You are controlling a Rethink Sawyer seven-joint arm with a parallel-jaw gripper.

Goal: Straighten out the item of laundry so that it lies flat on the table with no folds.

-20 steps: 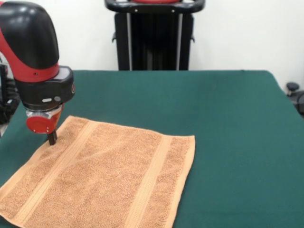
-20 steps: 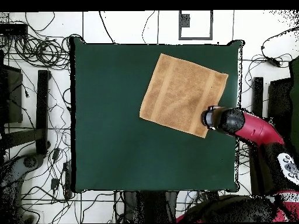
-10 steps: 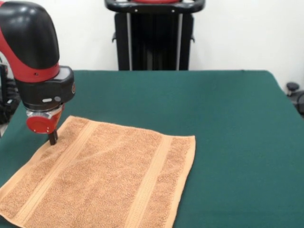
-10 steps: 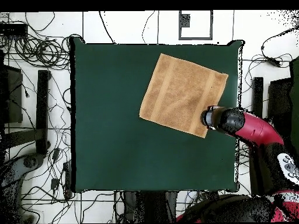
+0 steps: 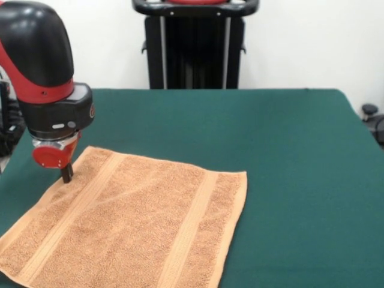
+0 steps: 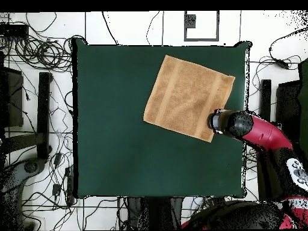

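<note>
The orange-tan towel (image 5: 135, 225) lies spread flat on the green table (image 5: 288, 150), with two woven bands running across it. In the front view it fills the near left, and its lower corner runs off the picture's bottom edge. In the overhead view the towel (image 6: 188, 96) lies turned at an angle near the table's (image 6: 120, 120) upper right. My gripper (image 5: 66, 174) is down at the towel's far left edge, near a corner, with its dark tips together touching the cloth. The overhead view shows the gripper (image 6: 212, 122) at the towel's lower right edge. No tag shows.
The robot's black pedestal (image 5: 195, 45) stands behind the table's far edge. The red and black arm (image 6: 264, 135) reaches in from the table's right side in the overhead view. Cables (image 6: 36, 54) and black stands lie on the floor around the table.
</note>
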